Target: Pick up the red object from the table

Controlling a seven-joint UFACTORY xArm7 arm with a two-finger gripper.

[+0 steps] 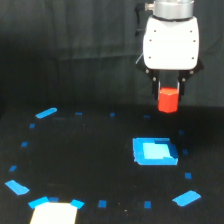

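Note:
The red object (168, 99) is a small red-orange stubby block. It hangs between the dark fingers below the white gripper body, well above the black table (90, 155). My gripper (168, 95) is at the upper part of the exterior view's right and is shut on the block. The block's top shows between the fingers. A flat blue square patch (154, 151) lies on the table below and slightly to the exterior view's left of the block.
Small blue tape marks ring the table. Larger blue patches lie at the exterior view's left (46, 113), lower left (17, 187) and lower right (186, 198). A pale rectangle (54, 213) sits at the bottom edge. A dark curtain hangs behind.

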